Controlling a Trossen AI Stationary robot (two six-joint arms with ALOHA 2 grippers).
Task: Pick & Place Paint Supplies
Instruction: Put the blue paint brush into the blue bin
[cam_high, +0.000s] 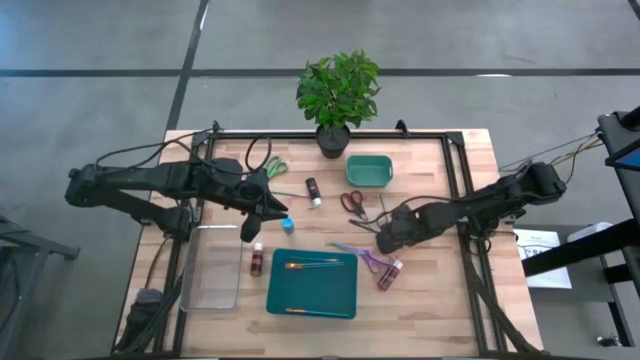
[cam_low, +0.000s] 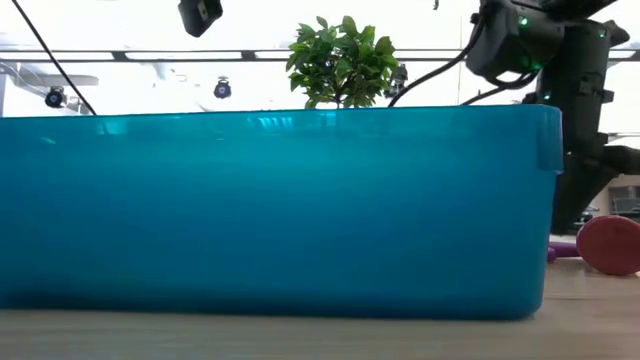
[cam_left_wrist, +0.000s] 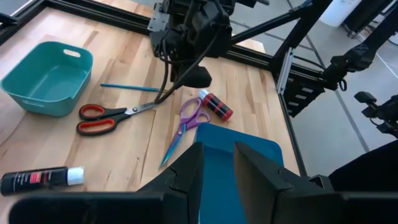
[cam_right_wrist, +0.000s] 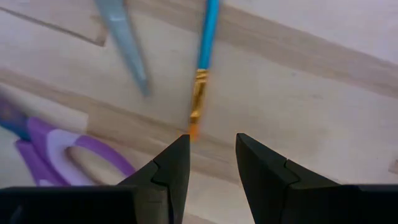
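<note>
My right gripper (cam_right_wrist: 211, 149) is open and points down near the table's middle (cam_high: 385, 235). Its fingertips stand just short of the bristle end of a blue-handled brush (cam_right_wrist: 202, 68) that lies flat on the wood. My left gripper (cam_left_wrist: 216, 165) hovers high at the left, fingers a narrow gap apart with only the teal tray (cam_left_wrist: 249, 149) showing between them. A small blue bottle (cam_high: 287, 225) sits just past its tip. A black bottle (cam_high: 313, 190) and two dark red bottles (cam_high: 257, 262) (cam_high: 390, 272) lie on the table. Three brushes (cam_high: 310, 265) lie in the tray (cam_high: 340, 300).
Purple scissors (cam_high: 365, 258) and red scissors (cam_high: 352, 203) lie close to my right gripper. A small teal bin (cam_high: 369, 170), a potted plant (cam_high: 337, 95) and green scissors (cam_high: 275, 165) stand at the back. A clear container (cam_high: 213, 268) lies left of the tray.
</note>
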